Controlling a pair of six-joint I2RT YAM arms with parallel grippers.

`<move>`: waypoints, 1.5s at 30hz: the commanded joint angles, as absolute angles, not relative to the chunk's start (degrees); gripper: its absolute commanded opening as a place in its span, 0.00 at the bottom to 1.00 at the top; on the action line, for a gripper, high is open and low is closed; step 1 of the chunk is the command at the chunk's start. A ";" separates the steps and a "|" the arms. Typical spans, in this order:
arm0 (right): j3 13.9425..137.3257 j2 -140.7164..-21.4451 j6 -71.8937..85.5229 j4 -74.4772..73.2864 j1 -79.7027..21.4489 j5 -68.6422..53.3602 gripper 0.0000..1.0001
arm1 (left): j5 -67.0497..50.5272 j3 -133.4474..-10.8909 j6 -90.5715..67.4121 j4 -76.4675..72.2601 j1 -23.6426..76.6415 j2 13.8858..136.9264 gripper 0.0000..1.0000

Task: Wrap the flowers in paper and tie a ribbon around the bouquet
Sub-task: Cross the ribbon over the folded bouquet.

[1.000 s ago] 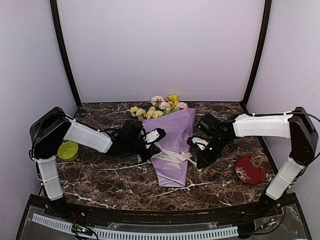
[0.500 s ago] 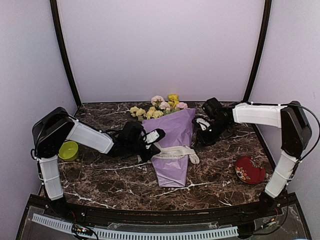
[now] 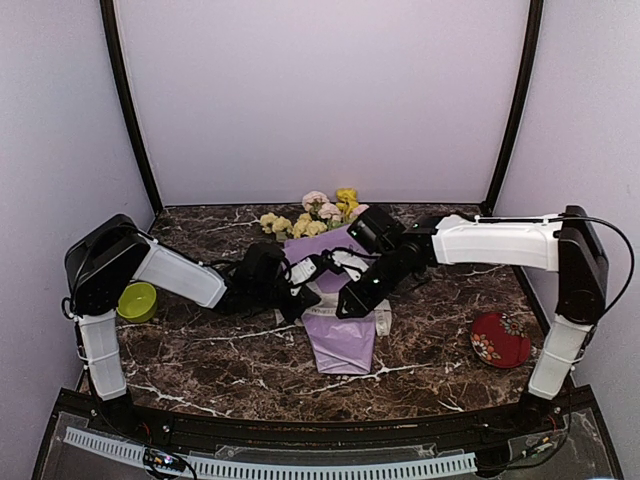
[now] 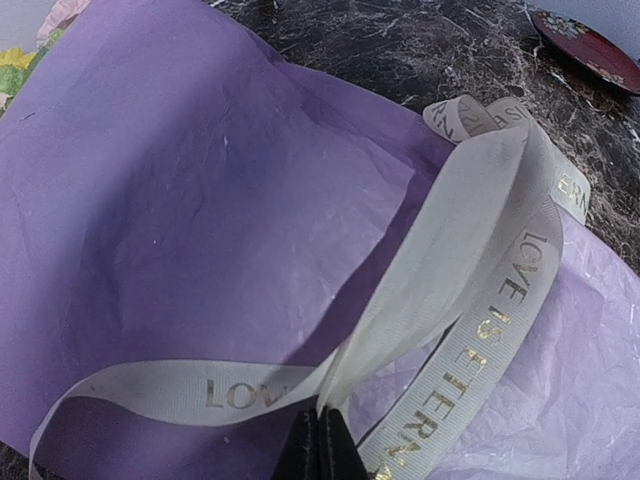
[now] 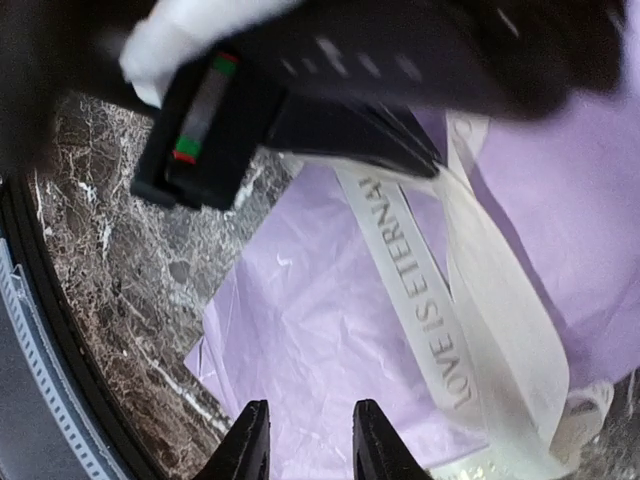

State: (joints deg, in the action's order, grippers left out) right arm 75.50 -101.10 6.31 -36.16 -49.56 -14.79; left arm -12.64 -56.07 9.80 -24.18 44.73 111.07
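The bouquet lies mid-table: pale yellow and pink flowers (image 3: 318,214) stick out of the lilac paper (image 3: 343,345) cone. A cream ribbon (image 3: 374,314) printed "LOVE IS ETERNAL" crosses the cone. My left gripper (image 3: 297,301) is at the cone's left edge, shut on the ribbon (image 4: 460,260), which loops up from its tips (image 4: 322,425) over the paper (image 4: 180,190). My right gripper (image 3: 347,305) hangs over the cone beside the left one. It is open (image 5: 310,445), with only paper (image 5: 300,340) between its fingers and the ribbon (image 5: 410,270) just ahead.
A green bowl (image 3: 136,300) sits at the left edge of the marble table (image 3: 220,360). A red patterned plate (image 3: 499,339) lies at the right, also in the left wrist view as the plate (image 4: 590,45). Lilac walls close in on three sides.
My right gripper has let go of the ribbon end at the cone's right side, lifted, and swung left over the cone with its jaws open. The left gripper has stayed put.
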 commanded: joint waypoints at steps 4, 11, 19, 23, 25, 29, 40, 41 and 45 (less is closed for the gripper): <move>84.59 -110.70 -0.70 -38.50 -50.98 -7.22 0.35 | -14.13 -54.53 7.90 -27.66 44.17 110.30 0.00; 89.35 -116.06 -2.05 -42.54 -51.02 -4.77 0.35 | -14.61 -54.39 7.32 -28.05 43.96 110.61 0.00; 83.13 -113.50 -1.67 -40.09 -50.98 -6.49 0.26 | -15.15 -54.06 6.60 -28.30 43.38 110.71 0.00; 80.47 -112.26 -1.93 -39.57 -50.93 -5.94 0.23 | -15.46 -54.14 6.59 -27.99 43.11 110.74 0.00; 79.40 -111.53 -1.86 -39.00 -50.76 -5.13 0.23 | -15.49 -54.06 6.66 -27.93 43.00 110.74 0.00; 78.44 -111.06 -1.76 -38.98 -49.51 -3.44 0.24 | -15.51 -53.96 7.05 -27.46 42.98 110.74 0.00; 73.32 -107.15 -3.35 -37.00 -48.55 -4.34 0.23 | -15.59 -54.20 7.92 -26.13 42.77 110.91 0.00; 73.15 -106.93 -3.42 -36.66 -48.61 -5.02 0.23 | -15.68 -54.35 7.93 -26.13 42.80 110.96 0.00; 74.61 -107.30 -3.42 -36.46 -48.70 -5.36 0.23 | -16.11 -54.70 7.71 -26.06 42.79 111.08 0.00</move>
